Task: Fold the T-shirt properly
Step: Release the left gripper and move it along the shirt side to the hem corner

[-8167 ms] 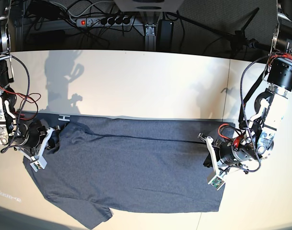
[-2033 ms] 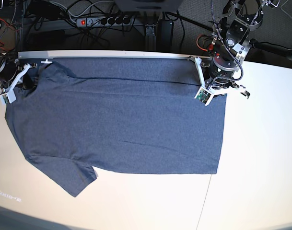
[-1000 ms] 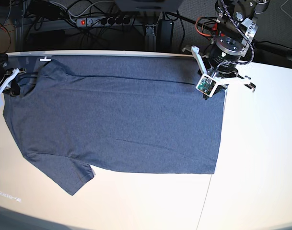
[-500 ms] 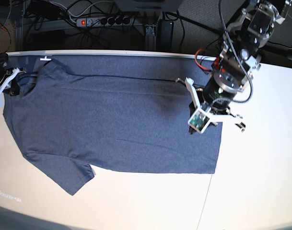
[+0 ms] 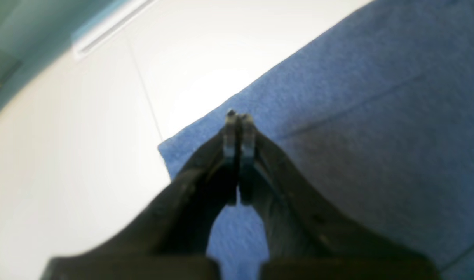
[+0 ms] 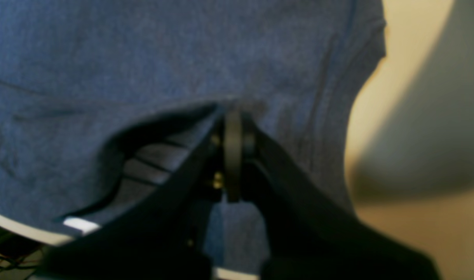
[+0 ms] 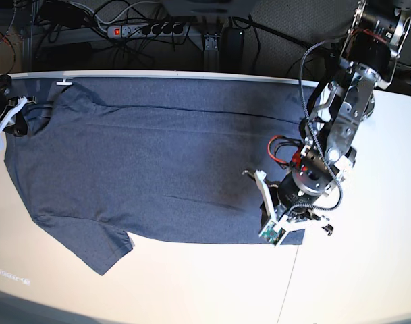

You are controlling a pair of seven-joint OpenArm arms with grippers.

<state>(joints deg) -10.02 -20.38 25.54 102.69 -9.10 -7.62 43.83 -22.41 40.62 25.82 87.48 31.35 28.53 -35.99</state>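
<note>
While the T-shirt (image 7: 158, 169) lies spread plain side up across the white desk (image 7: 367, 270), its far edge along the desk's back edge, the left pincer (image 5: 239, 116) hangs over the hem corner nearest the camera, its jaws pressed together with nothing between them (the wrist view shows the tips meeting above the cloth). The right pincer (image 6: 233, 116) sits at the collar end, clenched; whether it pinches the fabric bunched at its tips I cannot tell.

The risks, as I judge them: the left pincer, if it comes down clenched, would only push the corner and crease it rather than take it — it needs to part first. If the right one does grip the collar, pulling while the hem is free could drag the whole shirt askew, or off the back edge.

Count: one T-shirt, two pincers, one desk.
</note>
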